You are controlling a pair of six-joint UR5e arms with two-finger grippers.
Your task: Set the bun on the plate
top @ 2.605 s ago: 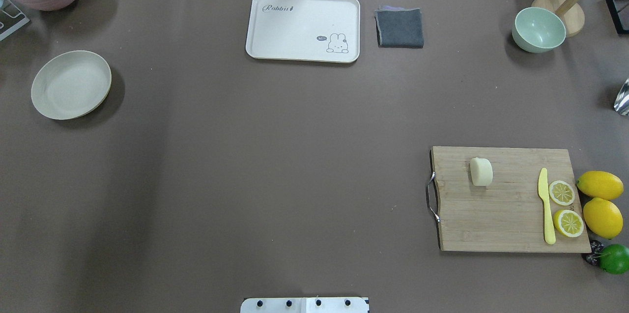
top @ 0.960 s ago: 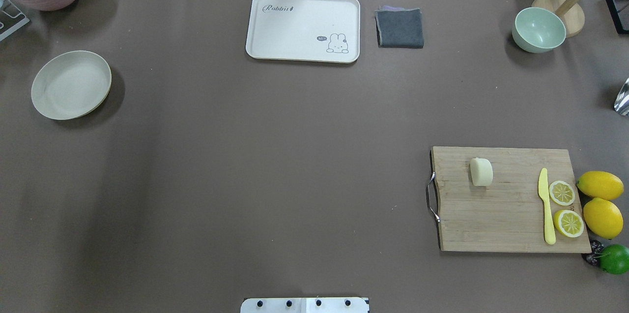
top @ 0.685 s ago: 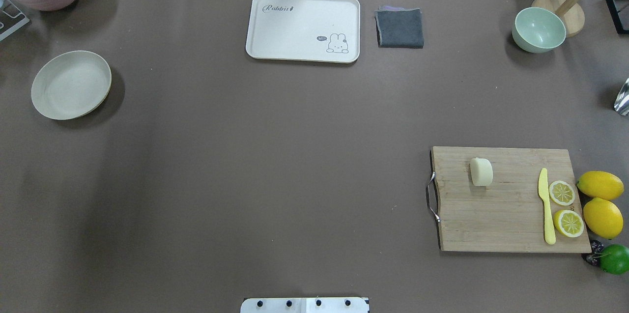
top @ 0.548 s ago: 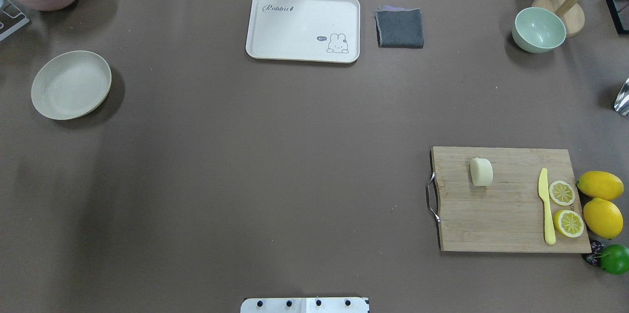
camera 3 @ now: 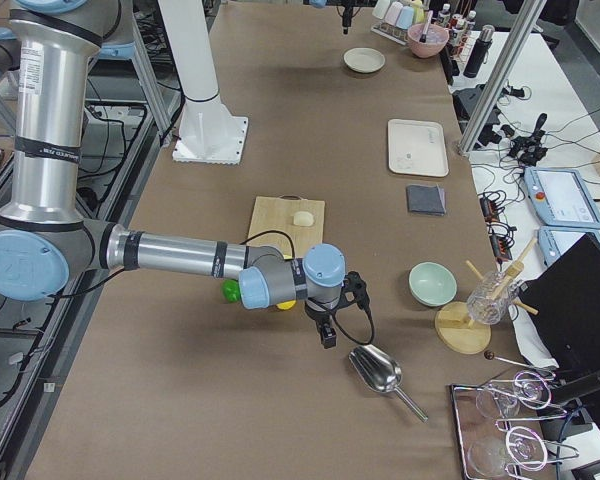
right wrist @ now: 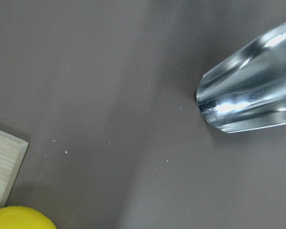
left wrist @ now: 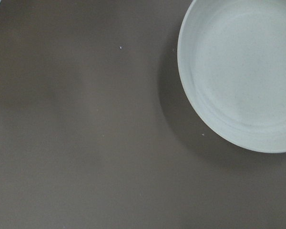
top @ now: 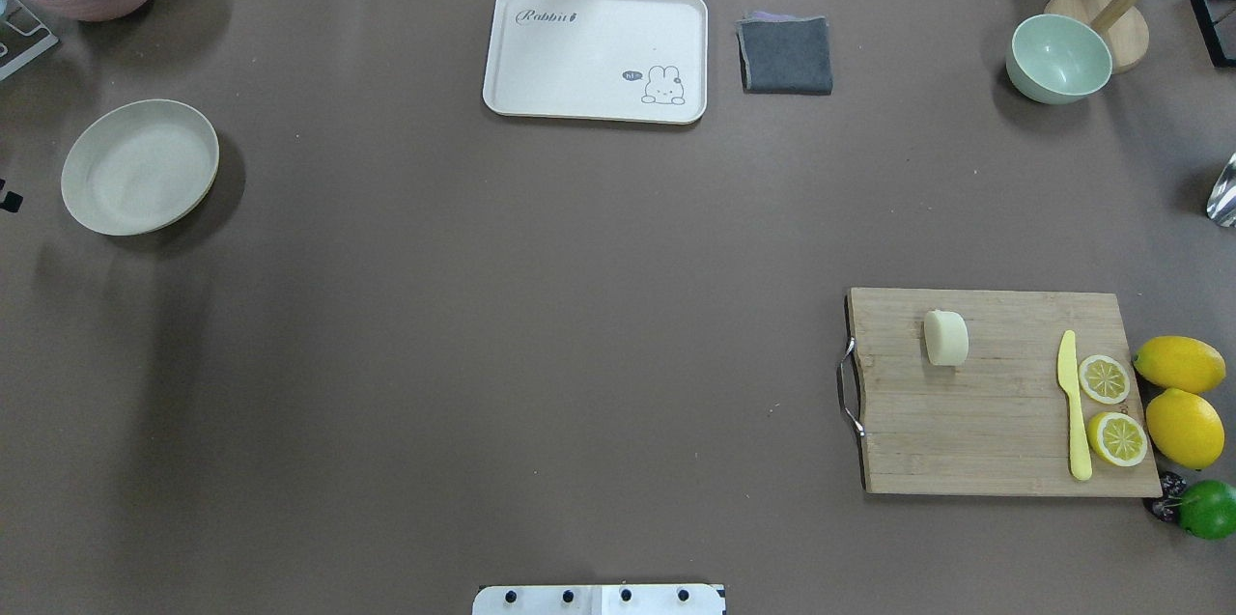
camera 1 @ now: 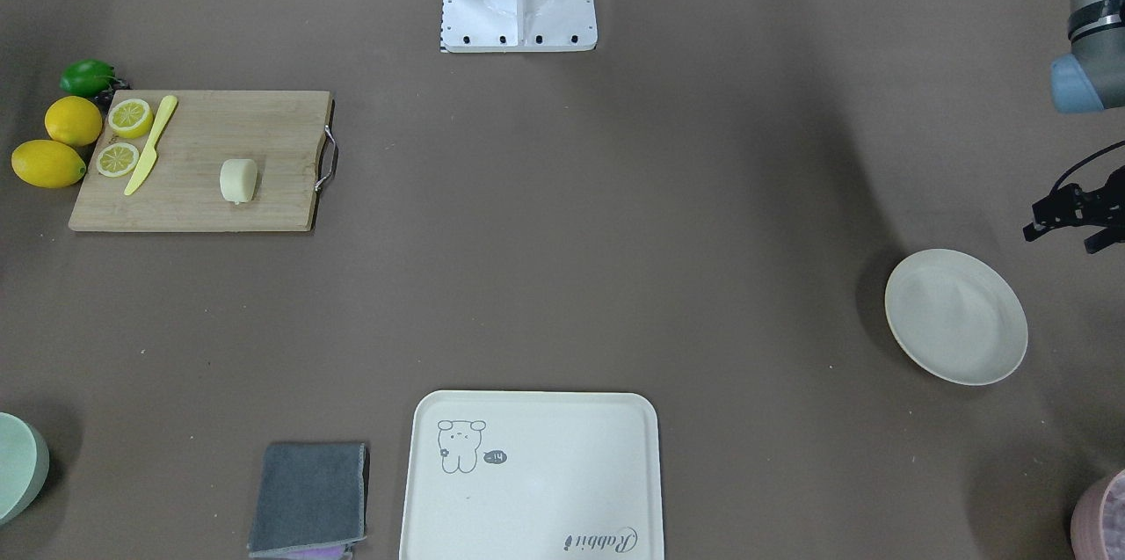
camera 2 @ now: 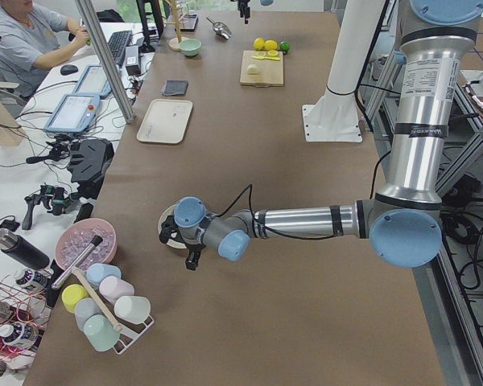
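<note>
On the wooden cutting board [top: 995, 403] at the robot's right, the bun [top: 945, 338] rests on the half nearer the metal handle, with nothing gripping it. A yellow knife [top: 1072, 403] and two lemon slices [top: 1104, 378] occupy the board's opposite end, well apart from the bun. Two whole lemons [top: 1178, 363] and a lime [top: 1207, 508] lie on the surface just beyond that end.

The plate [top: 140, 167] sits far across the surface, at the robot's left, with nothing on it.

The left end effector [camera 1: 1074, 215] hangs just beside the plate, on the robot's side of it, and is cut off by the frame edge. It is wide open, and nothing is seen in it. The left wrist view shows part of the plate rim and bare surface.

The right end effector [camera 3: 327, 332] hangs above the surface between the lemons and a metal scoop [right wrist: 250, 95]. It is wide open too.

A cream tray [top: 595, 53], a folded grey cloth [top: 785, 55] and a mint-green bowl [top: 1057, 58] line the far edge.
</note>
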